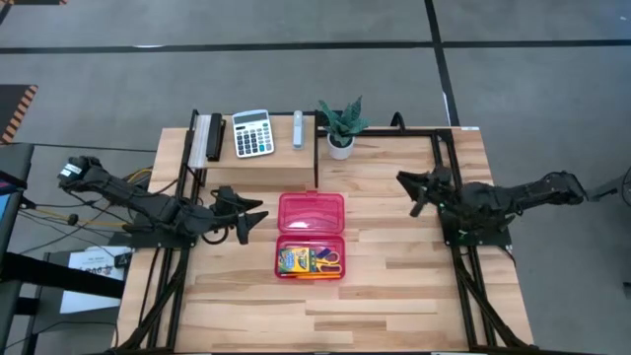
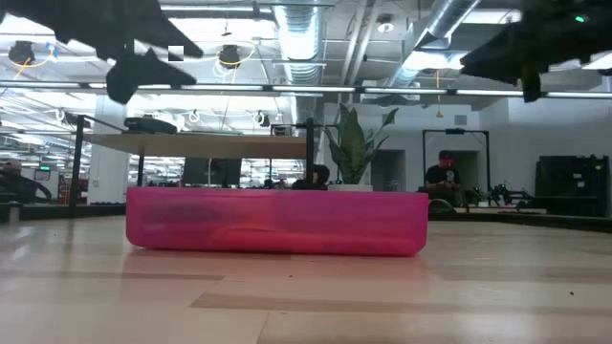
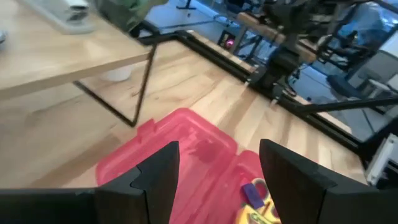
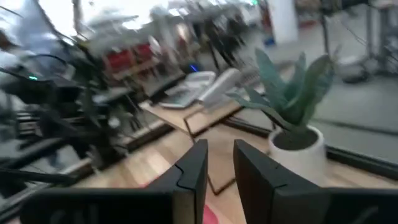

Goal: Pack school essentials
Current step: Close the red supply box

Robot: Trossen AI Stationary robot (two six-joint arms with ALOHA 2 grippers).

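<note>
A pink pencil case lies open in the middle of the table, with its empty lid toward the far edge. Its near half holds a crayon box and yellow-handled scissors. A small blue piece lies in that half too. In the low view the pink case rests flat on the wood. My left gripper hangs open just left of the case, above the table, pointing at it. My right gripper is open, raised right of the case, with nothing between its fingers.
A raised wooden shelf on a black frame stands at the far edge. It carries a white calculator, a small white object and a dark object. A potted plant stands beside it. Bare wood lies near the front edge. People show in the room behind.
</note>
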